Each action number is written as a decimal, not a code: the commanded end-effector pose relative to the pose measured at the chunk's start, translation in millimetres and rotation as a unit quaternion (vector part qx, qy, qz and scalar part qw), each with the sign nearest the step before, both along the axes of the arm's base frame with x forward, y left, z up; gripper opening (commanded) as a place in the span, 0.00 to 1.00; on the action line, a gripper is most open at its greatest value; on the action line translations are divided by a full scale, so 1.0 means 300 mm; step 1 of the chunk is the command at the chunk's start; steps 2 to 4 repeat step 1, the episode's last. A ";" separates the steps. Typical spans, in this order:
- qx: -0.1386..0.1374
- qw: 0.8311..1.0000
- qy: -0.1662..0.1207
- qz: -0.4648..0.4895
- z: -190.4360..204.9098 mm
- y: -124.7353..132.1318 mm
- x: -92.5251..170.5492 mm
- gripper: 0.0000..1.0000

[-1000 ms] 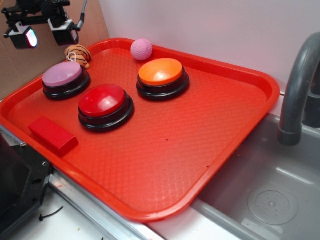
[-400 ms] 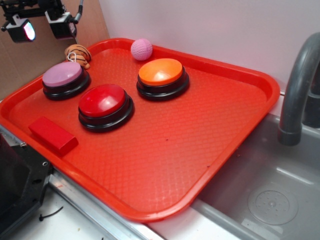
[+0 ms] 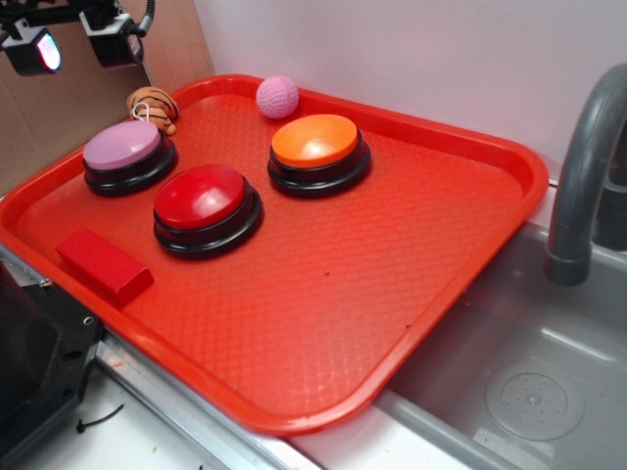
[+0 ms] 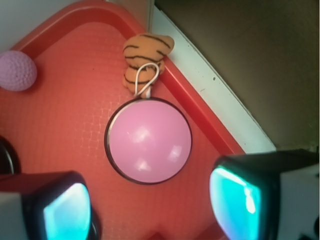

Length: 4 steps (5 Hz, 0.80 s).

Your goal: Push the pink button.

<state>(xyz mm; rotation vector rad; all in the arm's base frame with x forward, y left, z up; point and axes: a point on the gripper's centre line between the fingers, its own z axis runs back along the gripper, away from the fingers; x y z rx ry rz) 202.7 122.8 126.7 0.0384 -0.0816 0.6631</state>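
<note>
Up in the far left corner the end effector (image 3: pixel 73 44) hangs in the air above the tray, its two fingers spread wide with nothing between them; from the wrist view the two lit pads (image 4: pixel 235 200) sit well apart at the bottom edge, and the gap between them looks straight down. Directly below that gap, a little ahead of it, sits the pink button (image 4: pixel 148 140), a pale pink-lilac dome on a black base, untouched and clear of both fingers. It stands on the red tray (image 3: pixel 392 294) near the left rear corner, close to the raised rim. Just behind it, resting against the tray's rim, is a small orange striped plush toy (image 3: pixel 153 106) with a white loop that reaches the button's edge in the wrist view. Further along the back rim lies a small dimpled pink ball (image 3: pixel 277 96). Beside the pink button, nearer the front, is the red button (image 3: pixel 206 208), and to the right of the two stands an orange button (image 3: pixel 317 150), all three on black bases and apart from one another. A flat red block (image 3: pixel 103 264) lies near the tray's front left edge. The tray rests on the worktop, partly over a grey sink (image 3: pixel 529 392), with a grey tap (image 3: pixel 586 166) rising at the right.
</note>
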 end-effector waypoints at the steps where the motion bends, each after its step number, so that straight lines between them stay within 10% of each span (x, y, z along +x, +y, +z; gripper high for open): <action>1: 0.060 0.995 -0.056 -0.062 0.188 -0.058 -0.037 1.00; 4: 0.060 0.995 -0.056 -0.062 0.188 -0.058 -0.037 1.00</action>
